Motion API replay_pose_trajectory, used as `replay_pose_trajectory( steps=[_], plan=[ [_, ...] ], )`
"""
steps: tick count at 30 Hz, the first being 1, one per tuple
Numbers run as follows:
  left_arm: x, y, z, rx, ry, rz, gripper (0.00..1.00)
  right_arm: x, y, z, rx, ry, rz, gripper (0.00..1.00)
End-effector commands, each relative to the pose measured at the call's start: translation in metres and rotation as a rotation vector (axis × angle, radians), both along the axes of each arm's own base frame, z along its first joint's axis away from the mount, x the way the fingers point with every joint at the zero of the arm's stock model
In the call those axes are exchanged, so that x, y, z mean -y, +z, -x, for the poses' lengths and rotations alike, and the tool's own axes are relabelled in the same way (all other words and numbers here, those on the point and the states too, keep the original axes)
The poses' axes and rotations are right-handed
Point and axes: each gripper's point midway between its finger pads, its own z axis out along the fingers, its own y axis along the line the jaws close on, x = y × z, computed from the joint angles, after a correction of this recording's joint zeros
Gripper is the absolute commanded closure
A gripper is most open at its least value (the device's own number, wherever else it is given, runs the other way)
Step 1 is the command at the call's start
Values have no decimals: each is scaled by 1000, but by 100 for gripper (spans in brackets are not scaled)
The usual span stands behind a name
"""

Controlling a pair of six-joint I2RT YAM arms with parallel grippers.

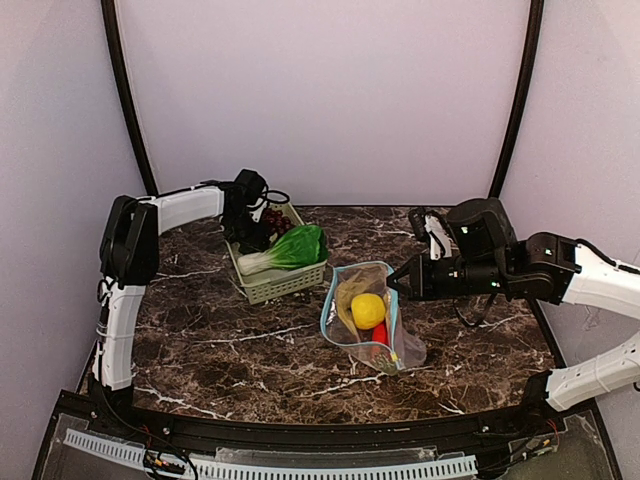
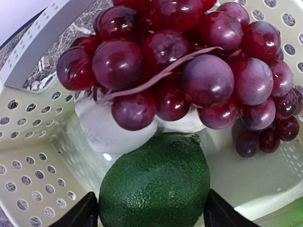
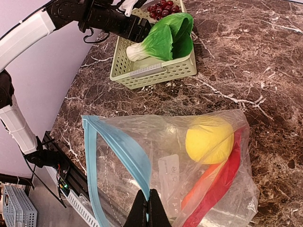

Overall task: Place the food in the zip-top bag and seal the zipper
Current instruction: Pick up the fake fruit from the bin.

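From above, the bag (image 1: 362,322) lies on the tabletop (image 1: 215,335) right of centre, mouth open. A lemon (image 1: 368,310) and chillies (image 1: 381,334) are already inside it. The right fingers (image 1: 398,283) meet the mouth's right edge. The left fingers (image 1: 249,233) reach down into the far corner of the basket (image 1: 283,286), beside the grapes (image 1: 276,219) and bok choy (image 1: 296,247).

In the left wrist view, the left fingers (image 2: 83,213) are spread wide on either side of a lime (image 2: 156,188) on the basket floor, touching it on both sides. The garlic (image 2: 110,131) sits just behind the lime, with grapes (image 2: 189,61) piled over it.

In the right wrist view, the right fingers (image 3: 148,211) are pinched together on the blue zipper (image 3: 124,152), holding the mouth open. The lemon (image 3: 209,140) and chillies (image 3: 221,185) rest deeper inside the bag (image 3: 168,142). The basket (image 3: 156,72) sits beyond with the bok choy (image 3: 166,37).

The task looks partway through loading: four items remain in the basket, and the lime looks to be the next pick. The next move calls for lifting the gripped lime without snagging the grapes, then carrying it into the held-open mouth.
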Motion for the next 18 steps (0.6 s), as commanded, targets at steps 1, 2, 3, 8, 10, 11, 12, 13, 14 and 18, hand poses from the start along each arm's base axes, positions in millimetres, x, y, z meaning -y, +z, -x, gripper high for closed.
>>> replay_pose_trajectory(
  steps=[1, 2, 3, 8, 10, 11, 12, 13, 14, 18],
  plan=[
    [-6, -14, 14, -82, 5, -26, 30, 0, 4, -5, 5, -18, -12, 100],
    [-6, -13, 13, -79, 4, -22, 33, 0, 4, -4, 5, -17, -13, 100],
    [-5, -10, 12, -73, 5, -19, 35, 0, 4, -4, 5, -18, -12, 100],
    [-4, 10, 7, -29, 13, 0, 41, 2, 4, -4, 5, -23, -15, 100],
    [-3, 25, 4, 9, 18, 14, 42, 3, 4, -4, 6, -23, -13, 100],
    [-3, 38, 2, 35, 19, 26, 42, 3, 4, -4, 6, -24, -14, 100],
    [-2, 46, 1, 53, 21, 37, 42, 3, 5, -4, 7, -25, -16, 100],
    [-1, 60, 0, 79, 18, 52, 43, 3, 5, -4, 9, -26, -16, 100],
    [1, 76, -1, 110, 17, 70, 43, 3, 6, -4, 9, -26, -16, 100],
    [6, 118, 0, 178, 9, 133, 43, 2, 6, -5, 12, -26, -15, 100]
  ],
)
